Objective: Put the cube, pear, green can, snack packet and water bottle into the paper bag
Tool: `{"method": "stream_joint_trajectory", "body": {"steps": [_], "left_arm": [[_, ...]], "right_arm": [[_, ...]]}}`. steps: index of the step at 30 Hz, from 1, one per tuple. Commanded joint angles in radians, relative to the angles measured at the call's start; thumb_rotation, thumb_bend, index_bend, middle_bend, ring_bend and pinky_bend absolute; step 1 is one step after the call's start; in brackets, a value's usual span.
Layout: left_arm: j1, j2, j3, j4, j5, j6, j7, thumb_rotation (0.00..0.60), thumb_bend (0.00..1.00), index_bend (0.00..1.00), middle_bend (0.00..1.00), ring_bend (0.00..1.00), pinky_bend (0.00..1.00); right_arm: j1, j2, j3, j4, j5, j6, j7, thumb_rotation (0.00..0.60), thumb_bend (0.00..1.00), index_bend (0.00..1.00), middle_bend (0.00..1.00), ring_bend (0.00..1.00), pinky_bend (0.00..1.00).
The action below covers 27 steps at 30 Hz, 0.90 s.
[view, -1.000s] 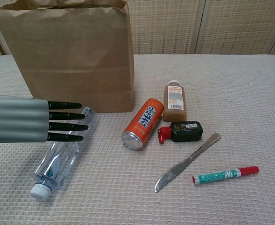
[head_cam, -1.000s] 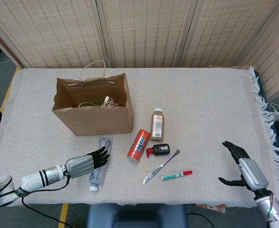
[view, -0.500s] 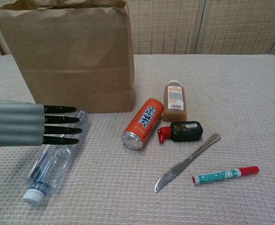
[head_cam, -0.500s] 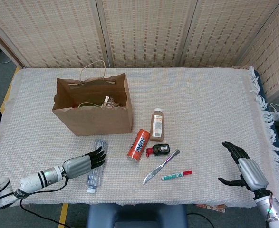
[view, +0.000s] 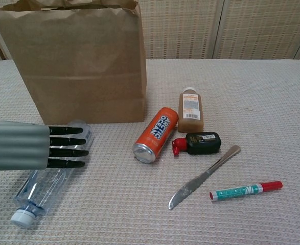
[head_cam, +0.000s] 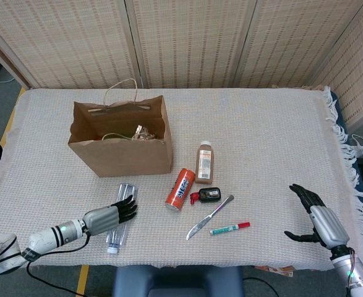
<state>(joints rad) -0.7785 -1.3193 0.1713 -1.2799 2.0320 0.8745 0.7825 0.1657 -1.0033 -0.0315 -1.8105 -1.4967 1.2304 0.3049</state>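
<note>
Water bottle (head_cam: 117, 216) is seen in the head view lying on its side under the fingers of the left hand (head_cam: 107, 216), cap toward the table's near edge; compared with a second earlier it has been dragged nearer that edge, further from the paper bag (head_cam: 120, 147) beyond the fingertips. The right hand (head_cam: 314, 216) is held open and empty, well apart to the right. In the chest view the left hand (view: 35, 145) is laid flat over the water bottle (view: 42, 186), fingers straight, so no grasp is made; whether they press it cannot be told. The slide suggests the bottle is being repositioned for a grasp, and it remains to be bagged.
</note>
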Motion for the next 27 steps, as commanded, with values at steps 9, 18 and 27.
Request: {"method": "stream_joint_trajectory", "body": {"steps": [9, 18, 27], "left_arm": [[-0.005, -0.015, 0.025, 0.010, -0.004, -0.019, -0.028, 0.600, 0.40, 0.12, 0.02, 0.03, 0.17], [-0.022, -0.028, 0.071, 0.034, 0.033, 0.007, -0.120, 0.600, 0.67, 0.60, 0.57, 0.55, 0.68], [-0.008, 0.024, 0.043, 0.014, -0.016, 0.057, -0.155, 0.600, 0.71, 0.66, 0.65, 0.61, 0.72]], "right_arm": [[-0.001, 0.000, 0.000, -0.002, 0.005, -0.002, -0.002, 0.600, 0.04, 0.00, 0.00, 0.00, 0.00], [-0.004, 0.004, -0.001, -0.005, 0.003, 0.002, 0.004, 0.600, 0.04, 0.00, 0.00, 0.00, 0.00], [-0.006, 0.005, 0.000, -0.005, 0.002, 0.005, 0.007, 0.600, 0.04, 0.00, 0.00, 0.00, 0.00]]}}
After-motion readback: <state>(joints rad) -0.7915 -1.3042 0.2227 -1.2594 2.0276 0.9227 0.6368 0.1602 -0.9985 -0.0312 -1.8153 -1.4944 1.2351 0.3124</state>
